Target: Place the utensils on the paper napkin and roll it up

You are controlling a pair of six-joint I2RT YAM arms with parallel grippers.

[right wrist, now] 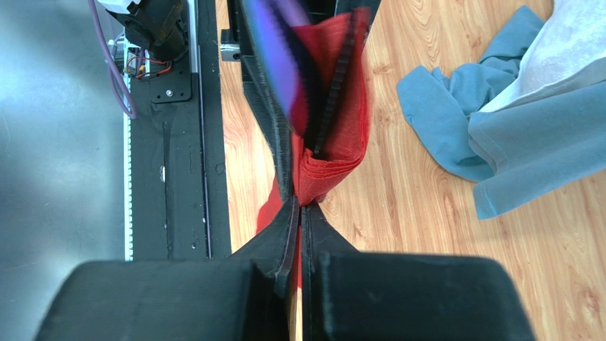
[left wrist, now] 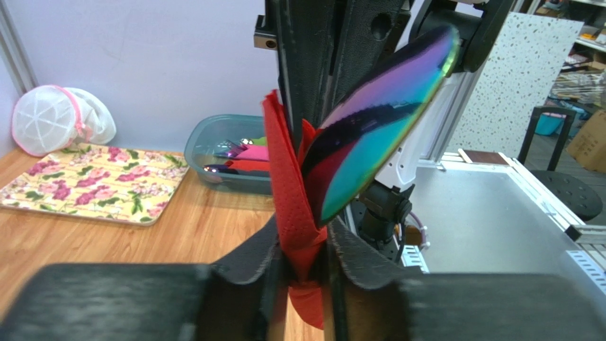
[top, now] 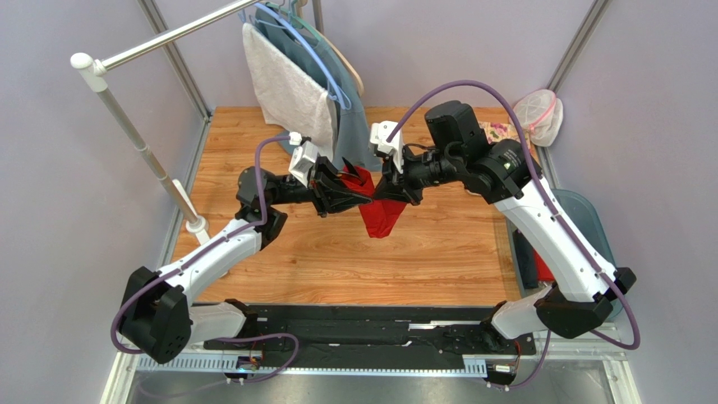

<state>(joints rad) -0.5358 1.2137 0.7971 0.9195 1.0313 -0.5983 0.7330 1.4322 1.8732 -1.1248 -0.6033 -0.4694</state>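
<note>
- Above the middle of the desk (top: pixel 438 252), the paper napkin (top: pixel 381 217) hangs clear of the wood, pinched from both sides where the two arms meet.
- The left fingers (top: pixel 344 195) are closed tight on a bunched fold of the red sheet. The left wrist view shows the paper squeezed between them with no gap.
- The right fingers (top: pixel 389 188) are pressed flat together on another layered edge of the same napkin, facing the left pair.
- An iridescent utensil (left wrist: pixel 384 135) sits in the fold, tilted, with its shiny end sticking well out of the paper. How much of it is wrapped I cannot tell.
- The left fingers seem to grip the utensil's handle through the paper, so opening them could let it slide out of the open fold and drop to the desk.
- The sheet is thin. If the arms draw apart or twist against each other, it could tear at either pinch.
- The lower part dangles loose and unrolled, so releasing one side may let the bundle fall open instead of forming a roll.
- A blue garment (right wrist: pixel 455 121) lies near on the desk, and a low sweep could snag it.
</note>
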